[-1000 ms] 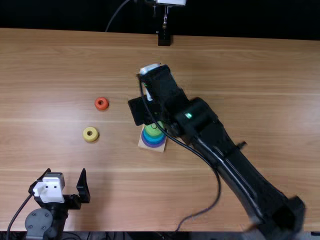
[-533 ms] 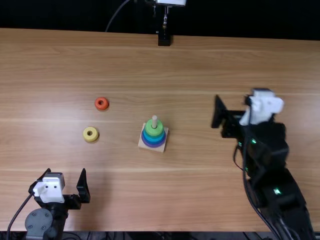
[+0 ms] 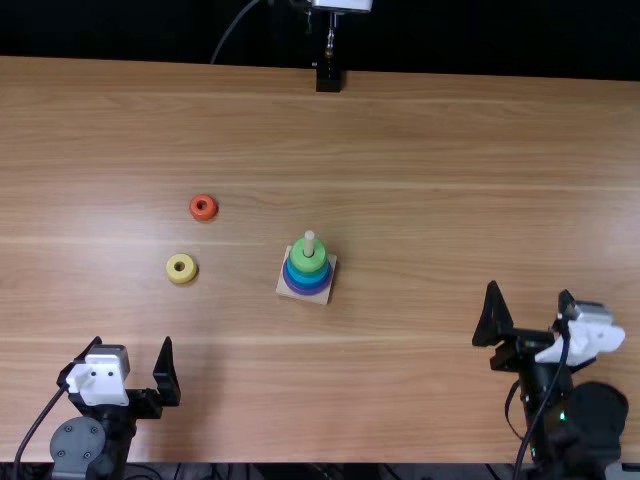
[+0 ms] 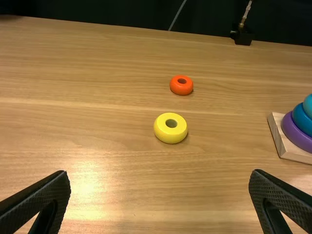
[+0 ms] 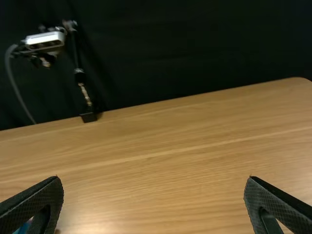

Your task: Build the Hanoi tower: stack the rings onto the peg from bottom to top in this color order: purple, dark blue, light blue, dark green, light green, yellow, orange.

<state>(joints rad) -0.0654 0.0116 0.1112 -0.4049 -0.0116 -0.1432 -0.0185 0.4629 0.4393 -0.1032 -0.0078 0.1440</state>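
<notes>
The wooden base [image 3: 325, 292] stands mid-table with purple, blue and green rings stacked around its upright peg [image 3: 309, 241]; the topmost is the light green ring [image 3: 308, 255]. To the left lie the yellow ring [image 3: 181, 268] and, farther back, the orange ring [image 3: 203, 207], flat and apart. My left gripper [image 3: 133, 362] is open near the front left, short of the yellow ring. Open and holding nothing, my right gripper [image 3: 530, 310] is at the front right. The left wrist view has the yellow ring [image 4: 170, 127] beyond the open left gripper [image 4: 161, 183]. The right gripper [image 5: 152, 187] has widely parted fingers.
A camera stand [image 3: 328, 76] is fixed at the middle of the table's far edge, with a cable beside it. The wooden table [image 3: 420, 130] stretches between the two arms and behind the stack.
The right arm has swung away from above the stack, out to the right and back toward the near edge, uncovering the peg and rings. The left arm, loose rings and base are unmoved.
</notes>
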